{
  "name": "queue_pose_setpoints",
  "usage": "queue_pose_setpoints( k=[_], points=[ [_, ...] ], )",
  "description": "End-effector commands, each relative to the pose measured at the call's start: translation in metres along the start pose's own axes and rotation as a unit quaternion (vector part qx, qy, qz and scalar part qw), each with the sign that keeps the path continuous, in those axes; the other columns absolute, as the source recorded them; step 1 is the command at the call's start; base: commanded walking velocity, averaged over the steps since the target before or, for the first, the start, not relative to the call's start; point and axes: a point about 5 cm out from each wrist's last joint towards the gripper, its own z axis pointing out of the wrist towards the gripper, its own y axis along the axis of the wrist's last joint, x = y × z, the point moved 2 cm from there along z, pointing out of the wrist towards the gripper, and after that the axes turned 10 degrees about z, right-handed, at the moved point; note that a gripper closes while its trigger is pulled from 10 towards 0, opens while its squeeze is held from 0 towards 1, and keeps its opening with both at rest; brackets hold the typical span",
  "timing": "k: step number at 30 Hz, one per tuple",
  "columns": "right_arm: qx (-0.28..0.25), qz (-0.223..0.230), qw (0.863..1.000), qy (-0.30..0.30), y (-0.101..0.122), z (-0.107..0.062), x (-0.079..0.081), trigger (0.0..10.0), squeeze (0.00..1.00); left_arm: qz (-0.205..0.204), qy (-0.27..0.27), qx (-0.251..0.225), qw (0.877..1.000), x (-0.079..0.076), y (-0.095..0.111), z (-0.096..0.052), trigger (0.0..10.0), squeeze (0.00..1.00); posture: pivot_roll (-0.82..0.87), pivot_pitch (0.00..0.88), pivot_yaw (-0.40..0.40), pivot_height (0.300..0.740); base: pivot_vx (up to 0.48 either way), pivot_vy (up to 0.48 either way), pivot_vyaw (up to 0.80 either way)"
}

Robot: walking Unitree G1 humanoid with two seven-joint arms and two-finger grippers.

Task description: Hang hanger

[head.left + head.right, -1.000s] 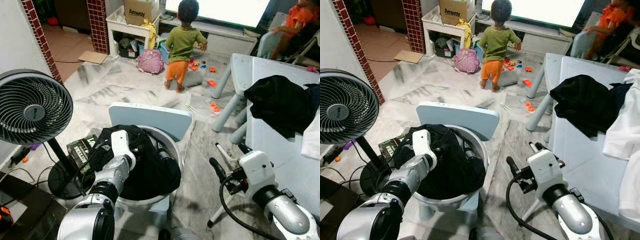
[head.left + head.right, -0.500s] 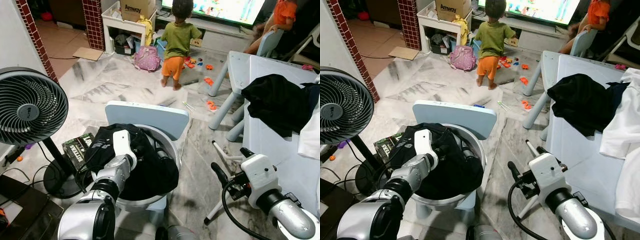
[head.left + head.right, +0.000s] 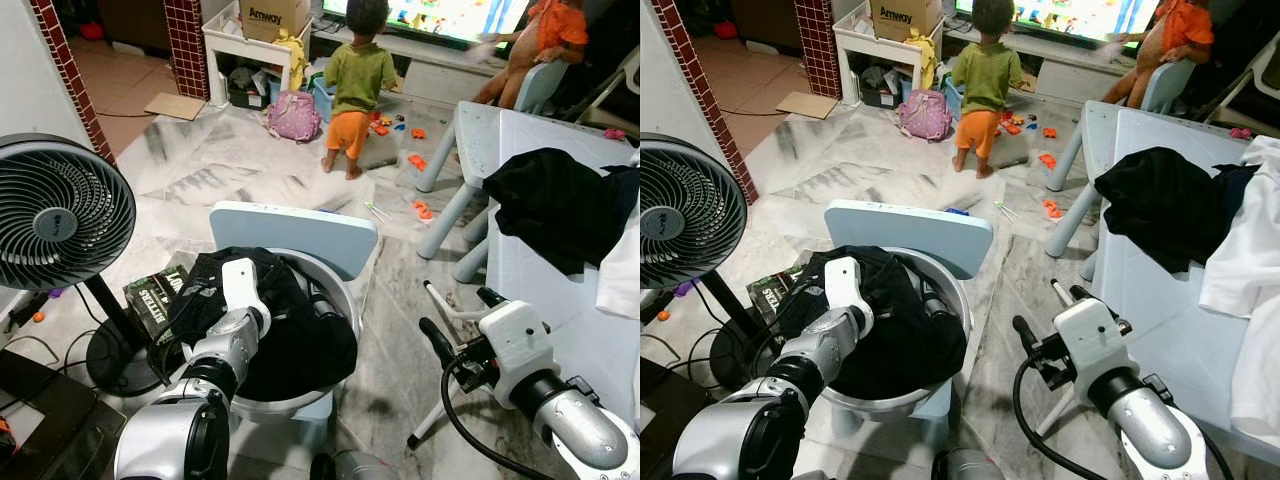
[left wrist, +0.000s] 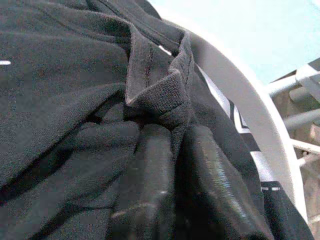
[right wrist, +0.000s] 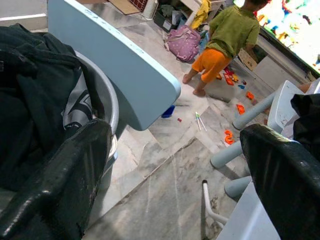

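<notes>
Two grippers | left gripper (image 4: 170, 150) pinching black garment (image 3: 290, 320) | right gripper (image 5: 170, 165) wide

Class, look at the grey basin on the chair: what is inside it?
The basin holds a heap of black clothes, with the left gripper dug into the fabric. Anything beneath the heap is covered.

The two head views look forward and down from standing height, sharing the grey basin (image 3: 340, 300) of dark clothes, the fan (image 3: 60, 215) and the pale surface (image 3: 1180, 330) at the robot's right. The left wrist camera sits very close, facing along its fingers (image 4: 150, 185) into black cloth (image 4: 65, 80) beside the basin's rim. The right wrist camera looks between its wide-apart fingers (image 5: 60, 170) across the floor (image 5: 170, 190), sharing the basin and the pale blue board (image 5: 115, 75) with the head views.
</notes>
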Motion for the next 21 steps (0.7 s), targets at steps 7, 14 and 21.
queue_pose_setpoints(
  k=[7,14,21],
  points=[
    [0.005,-0.012,1.000,0.000,-0.001,-0.002,-0.005,10.0,0.00,-0.001,-0.003,-0.009,1.000,-0.008,0.005,0.001,0.0,0.00,-0.31,0.010,-0.127,0.740,0.000,0.000,0.00],
    [0.003,-0.017,1.000,0.005,-0.002,0.005,-0.006,10.0,0.00,-0.009,0.009,-0.046,0.999,-0.005,0.015,0.001,0.0,0.00,-0.30,0.000,-0.127,0.740,0.000,0.000,0.00],
    [-0.014,-0.010,1.000,0.000,-0.001,0.015,-0.005,10.0,0.00,0.039,0.040,-0.125,0.991,0.006,0.031,-0.006,0.0,0.00,-0.26,0.000,-0.106,0.740,0.000,0.000,0.00]
  ],
)
